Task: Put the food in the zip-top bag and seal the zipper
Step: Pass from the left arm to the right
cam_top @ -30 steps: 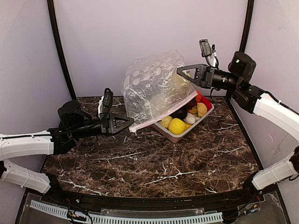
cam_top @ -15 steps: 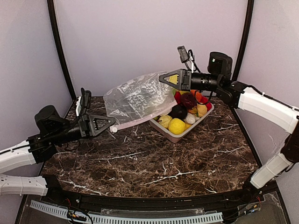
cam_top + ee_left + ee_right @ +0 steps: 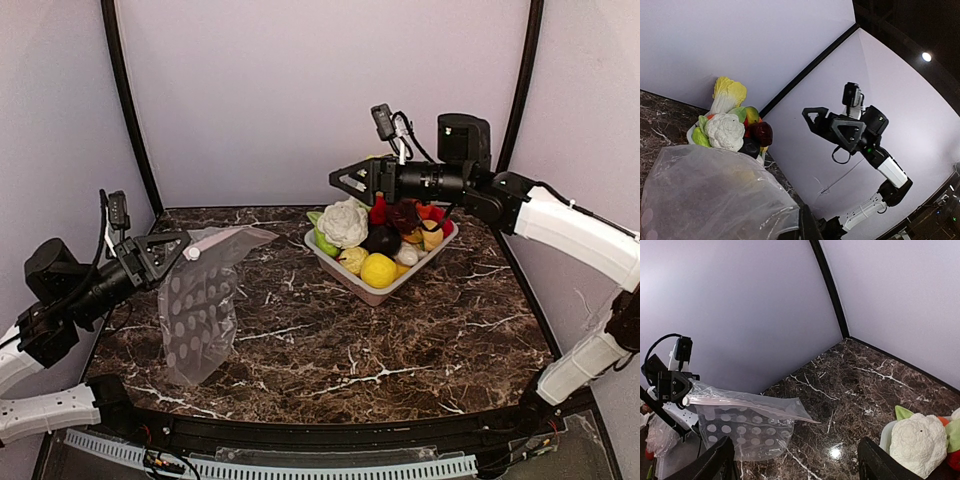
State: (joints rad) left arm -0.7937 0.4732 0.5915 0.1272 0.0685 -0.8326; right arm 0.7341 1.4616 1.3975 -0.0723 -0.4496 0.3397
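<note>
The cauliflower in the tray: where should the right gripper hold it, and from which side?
Probably best: grip the cauliflower across its white head, from above. It sits exposed on top at the left end of the tray in the top view, while other produce crowds its right side.

- zip-top bag (image 3: 200, 310), at the table's (image 3: 420, 340) nine o'clock: thin clear plastic film, crinkled and glossy, printed with flat white dots
- table: dark marble-look top, white-veined, polished, catching glints
- tray (image 3: 372, 295): pale, smooth plastic
- cauliflower (image 3: 343, 222), at the tray's ten o'clock: white, bumpy, matt
- lemon (image 3: 378, 270), at its six o'clock: yellow, dull
</note>
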